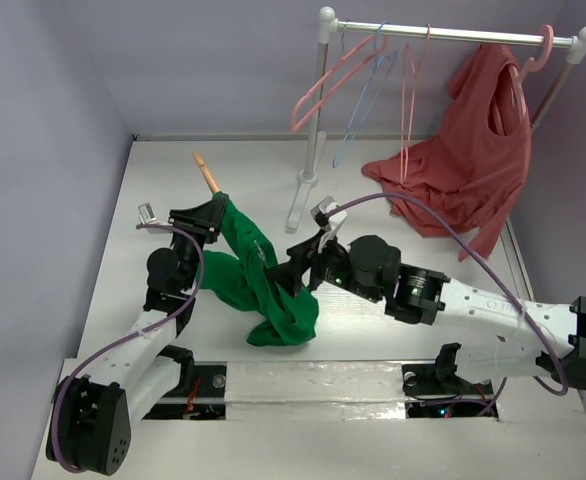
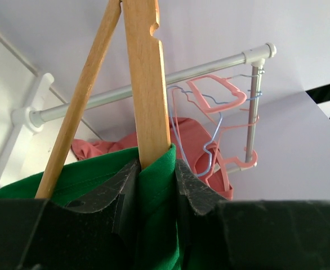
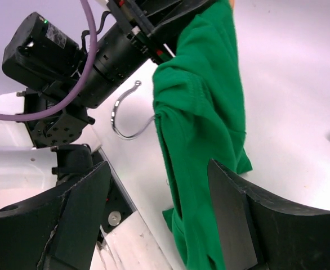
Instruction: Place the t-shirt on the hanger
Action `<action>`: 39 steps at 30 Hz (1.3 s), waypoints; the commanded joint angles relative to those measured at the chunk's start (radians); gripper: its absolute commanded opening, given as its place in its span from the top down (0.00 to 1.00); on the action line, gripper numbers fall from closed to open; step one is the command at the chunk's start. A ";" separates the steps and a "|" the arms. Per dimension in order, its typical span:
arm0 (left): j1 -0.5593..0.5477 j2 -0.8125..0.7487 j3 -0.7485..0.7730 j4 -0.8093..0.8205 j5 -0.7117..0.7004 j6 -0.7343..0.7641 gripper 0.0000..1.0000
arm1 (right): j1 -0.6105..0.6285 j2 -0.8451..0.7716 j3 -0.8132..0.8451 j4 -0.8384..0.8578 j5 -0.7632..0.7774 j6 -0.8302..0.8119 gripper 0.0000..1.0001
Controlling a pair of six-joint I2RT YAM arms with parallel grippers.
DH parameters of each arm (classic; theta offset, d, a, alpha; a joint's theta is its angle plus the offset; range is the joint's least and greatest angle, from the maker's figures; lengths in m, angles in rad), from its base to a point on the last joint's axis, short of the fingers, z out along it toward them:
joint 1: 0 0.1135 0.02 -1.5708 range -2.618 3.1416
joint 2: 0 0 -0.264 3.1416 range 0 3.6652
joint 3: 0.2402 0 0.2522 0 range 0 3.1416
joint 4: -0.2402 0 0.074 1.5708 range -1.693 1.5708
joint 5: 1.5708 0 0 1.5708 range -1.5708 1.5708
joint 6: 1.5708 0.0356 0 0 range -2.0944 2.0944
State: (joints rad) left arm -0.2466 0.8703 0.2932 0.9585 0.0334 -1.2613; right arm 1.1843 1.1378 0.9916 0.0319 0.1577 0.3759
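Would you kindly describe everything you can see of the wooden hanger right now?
The hanger is light tan wood, with a thick notched shoulder and a thinner bar. It is tilted, one end poking up past the left hand, whose fingers pinch it through the green t-shirt draped over it. Its metal hook sticks out of the cloth.

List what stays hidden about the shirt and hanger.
- Most of the hanger: top view, under the shirt.
- Hanger's upper end: left wrist view, cut off by top edge.
- Shirt's neck: every view, lost in folds.
- Shirt's hem: right wrist view, cut off below, partly behind right tool.
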 commanded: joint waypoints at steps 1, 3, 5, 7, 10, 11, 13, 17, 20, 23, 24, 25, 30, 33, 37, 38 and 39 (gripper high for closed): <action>0.001 0.001 -0.025 0.063 -0.003 0.036 1.00 | 0.023 0.043 0.076 0.020 0.012 -0.051 0.25; 0.001 0.001 -0.031 0.068 -0.003 0.036 1.00 | 0.023 0.063 0.096 0.020 0.034 -0.060 0.26; 0.001 0.002 -0.035 0.068 -0.003 0.039 1.00 | 0.023 0.100 0.139 0.003 0.031 -0.069 0.29; 0.001 0.001 -0.040 0.062 -0.004 0.043 1.00 | 0.034 0.117 0.168 0.003 0.017 -0.077 0.31; 0.001 0.001 -0.048 0.066 -0.009 0.048 1.00 | 0.043 0.148 0.189 -0.003 0.042 -0.089 0.32; 0.001 0.002 -0.051 0.068 -0.007 0.049 1.00 | 0.043 0.163 0.206 -0.006 0.055 -0.091 0.33; 0.001 0.006 -0.057 0.074 -0.007 0.050 1.00 | 0.052 0.178 0.225 -0.018 0.091 -0.097 0.40; 0.001 0.001 -0.066 0.082 0.008 0.053 1.00 | 0.052 0.230 0.268 -0.062 0.198 -0.107 0.59; 0.001 -0.011 -0.069 0.065 0.011 0.066 1.00 | 0.052 0.257 0.285 -0.056 0.255 -0.107 0.80; 0.001 -0.025 -0.069 0.040 0.019 0.098 1.00 | 0.052 0.260 0.278 -0.046 0.316 -0.118 1.00; 0.001 -0.027 -0.065 0.028 0.028 0.117 1.00 | 0.052 0.264 0.286 -0.056 0.353 -0.123 1.00; 0.001 -0.025 -0.048 -0.012 0.037 0.138 0.95 | 0.052 0.272 0.301 -0.081 0.364 -0.138 1.00; 0.001 -0.047 -0.011 -0.135 0.065 0.281 0.35 | 0.026 0.277 0.346 -0.151 0.352 -0.181 1.00; 0.001 -0.079 0.001 -0.208 0.068 0.329 0.30 | -0.005 0.272 0.360 -0.187 0.307 -0.186 1.00; 0.001 -0.125 0.012 -0.289 0.077 0.391 0.27 | -0.029 0.261 0.358 -0.194 0.266 -0.180 1.00; 0.001 -0.132 0.012 -0.296 0.074 0.399 0.27 | -0.029 0.261 0.360 -0.196 0.260 -0.180 1.00; 0.001 -0.139 0.012 -0.302 0.079 0.405 0.27 | -0.040 0.264 0.364 -0.199 0.253 -0.180 1.00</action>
State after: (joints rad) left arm -0.2420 0.7650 0.2619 0.6884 0.0841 -0.9352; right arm 1.1606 1.4204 1.2972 -0.1669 0.4488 0.2127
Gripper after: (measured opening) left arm 0.729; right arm 0.031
